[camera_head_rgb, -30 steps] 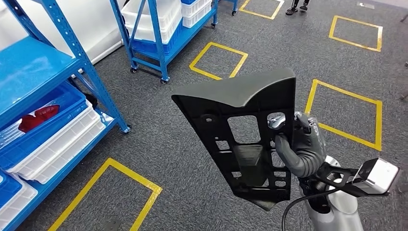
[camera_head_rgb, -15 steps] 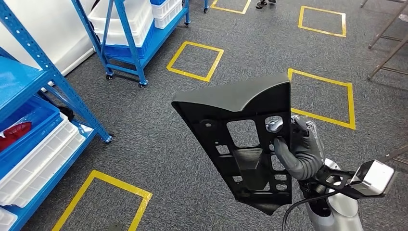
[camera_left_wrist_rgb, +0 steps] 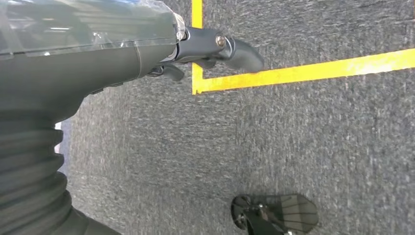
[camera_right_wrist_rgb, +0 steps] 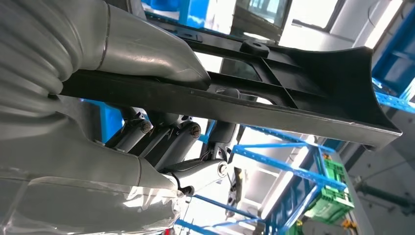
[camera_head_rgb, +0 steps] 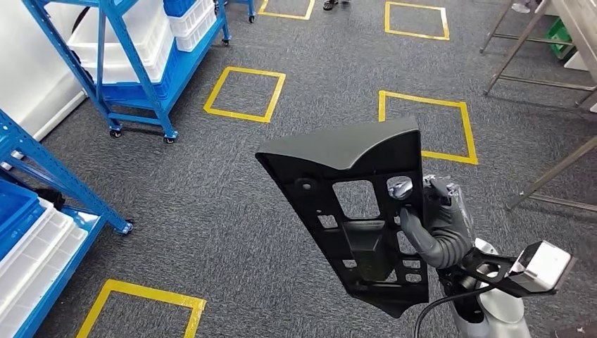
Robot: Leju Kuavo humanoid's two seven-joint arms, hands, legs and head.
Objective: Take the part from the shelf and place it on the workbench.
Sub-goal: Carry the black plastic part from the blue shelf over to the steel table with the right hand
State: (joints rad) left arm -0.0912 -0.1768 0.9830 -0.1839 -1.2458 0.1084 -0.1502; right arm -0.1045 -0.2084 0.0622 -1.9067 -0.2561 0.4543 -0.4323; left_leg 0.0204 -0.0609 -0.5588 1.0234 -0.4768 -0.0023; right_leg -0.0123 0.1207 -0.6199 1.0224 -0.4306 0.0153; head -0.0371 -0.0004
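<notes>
A large black plastic part [camera_head_rgb: 355,204], a flat ribbed panel with cut-outs and a curved lip along its upper edge, is held upright in front of me in the head view. My right hand [camera_head_rgb: 435,218] grips its right edge, thumb on the near face and fingers behind. In the right wrist view the same part [camera_right_wrist_rgb: 313,93] runs across the picture as a dark bar, clamped between the thumb and the darker fingers [camera_right_wrist_rgb: 169,139]. My left hand [camera_left_wrist_rgb: 215,46] hangs over the carpet, holding nothing, fingers partly curled.
Grey carpet with yellow taped squares [camera_head_rgb: 246,95] lies ahead. Blue shelf racks holding white and blue bins stand at the far left [camera_head_rgb: 134,56] and near left [camera_head_rgb: 35,211]. Metal bench legs [camera_head_rgb: 535,70] rise at the upper right.
The whole view has swung: shelves slid left but are still in frame, metal bench legs came in at the right. The part stays in my right hand, unchanged in pose.
</notes>
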